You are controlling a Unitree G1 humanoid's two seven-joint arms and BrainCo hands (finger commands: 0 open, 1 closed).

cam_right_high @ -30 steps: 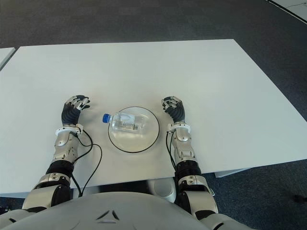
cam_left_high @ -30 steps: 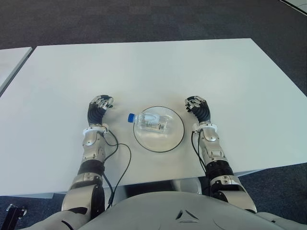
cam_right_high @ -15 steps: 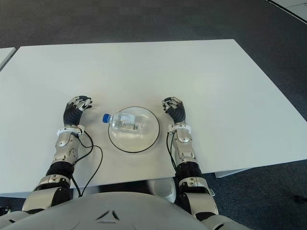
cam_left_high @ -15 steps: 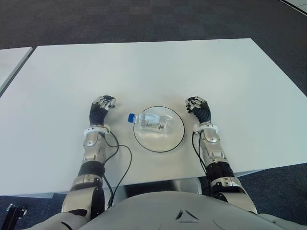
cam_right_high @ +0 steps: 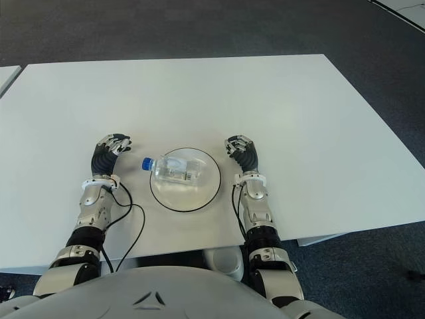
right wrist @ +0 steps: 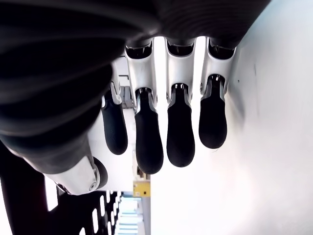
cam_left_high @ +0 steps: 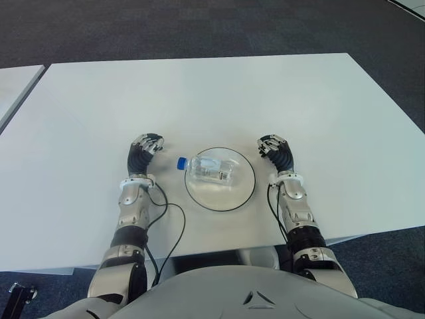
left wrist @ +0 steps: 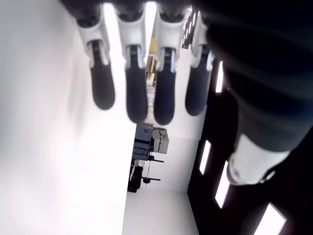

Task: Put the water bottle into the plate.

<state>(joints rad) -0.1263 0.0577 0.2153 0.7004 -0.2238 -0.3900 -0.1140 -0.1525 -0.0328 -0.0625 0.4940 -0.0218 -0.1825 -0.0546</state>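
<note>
A clear water bottle (cam_left_high: 211, 169) with a blue cap (cam_left_high: 181, 162) lies on its side in the round glass plate (cam_left_high: 234, 194), the cap poking past the plate's left rim. My left hand (cam_left_high: 145, 145) shows just left of the cap, apart from it. On the plate's other side is my right hand (cam_left_high: 273, 146), a little off the rim. Relaxed fingers (left wrist: 136, 98) hang in the left wrist view with nothing between them. The right wrist view shows the same loose fingers (right wrist: 180, 132), holding nothing.
The white table (cam_left_high: 199, 93) stretches far beyond the plate. A black cable (cam_left_high: 170, 224) loops on it by my left forearm. A second table (cam_left_high: 13, 80) stands at the far left, with dark carpet around both.
My left hand has shifted a little to the right, closer to the bottle's cap. The right hand, the bottle and the plate have hardly moved.
</note>
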